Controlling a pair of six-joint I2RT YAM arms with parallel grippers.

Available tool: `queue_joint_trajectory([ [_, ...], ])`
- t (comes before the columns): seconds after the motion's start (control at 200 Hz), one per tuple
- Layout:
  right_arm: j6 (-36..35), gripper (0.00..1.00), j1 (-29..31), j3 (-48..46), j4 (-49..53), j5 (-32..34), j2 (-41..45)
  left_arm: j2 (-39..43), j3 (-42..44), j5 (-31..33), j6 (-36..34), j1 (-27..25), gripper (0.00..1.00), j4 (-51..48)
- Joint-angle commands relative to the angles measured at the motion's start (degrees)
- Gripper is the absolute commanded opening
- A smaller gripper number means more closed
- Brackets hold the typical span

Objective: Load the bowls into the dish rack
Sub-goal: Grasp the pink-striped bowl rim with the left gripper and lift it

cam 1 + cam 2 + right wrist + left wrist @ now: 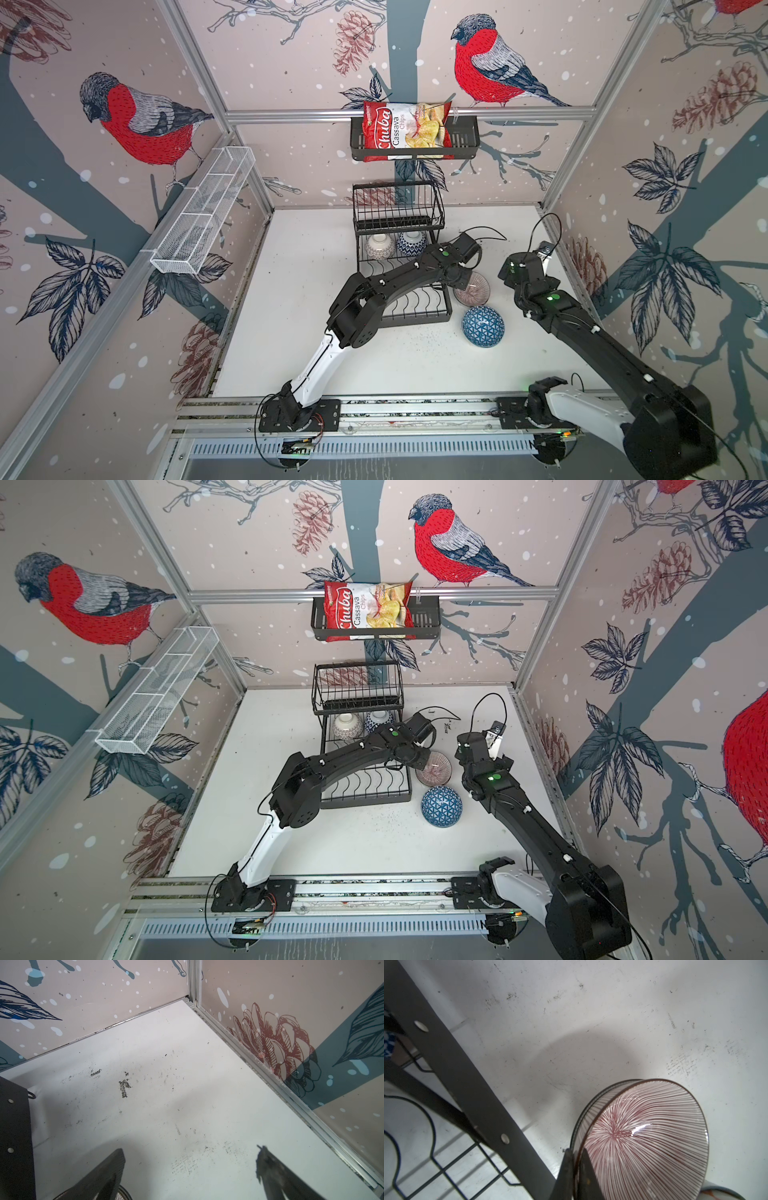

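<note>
- left end effector: clamped on rim of mauve-striped bowl; bowl tilted, just outside dish rack, at its right side in both top views.
- right end effector: jaws wide apart, above worktop.
- blue-triangle bowl: right way up on worktop, near rack corner.
- two bowls: on rack's lower tier, beneath raised basket.

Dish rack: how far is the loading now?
Done: a pale bowl and a navy bowl sit in the dish rack. In hand: the left gripper is shut on the striped bowl. Left: the blue triangle bowl, right way up on the table. Right gripper open, empty.
</note>
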State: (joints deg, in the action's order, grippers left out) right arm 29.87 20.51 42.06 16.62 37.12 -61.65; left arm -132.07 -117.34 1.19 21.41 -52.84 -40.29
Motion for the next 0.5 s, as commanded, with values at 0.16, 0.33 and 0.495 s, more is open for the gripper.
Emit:
queue_joint_trajectory([
  [0.16,-1.4,0.99,0.0,1.0,-0.4,-3.4,0.0,3.3,1.9,-2.0,-0.7,0.0,0.0,4.0],
  [0.33,-1.7,1.0,0.1,1.7,0.5,-6.4,0.1,5.4,3.0,-2.0,-1.1,-0.1,0.0,5.5],
  [0.495,-2.7,0.99,0.1,1.8,0.3,-11.6,0.6,7.2,4.4,-2.1,-1.4,0.0,0.0,6.9],
])
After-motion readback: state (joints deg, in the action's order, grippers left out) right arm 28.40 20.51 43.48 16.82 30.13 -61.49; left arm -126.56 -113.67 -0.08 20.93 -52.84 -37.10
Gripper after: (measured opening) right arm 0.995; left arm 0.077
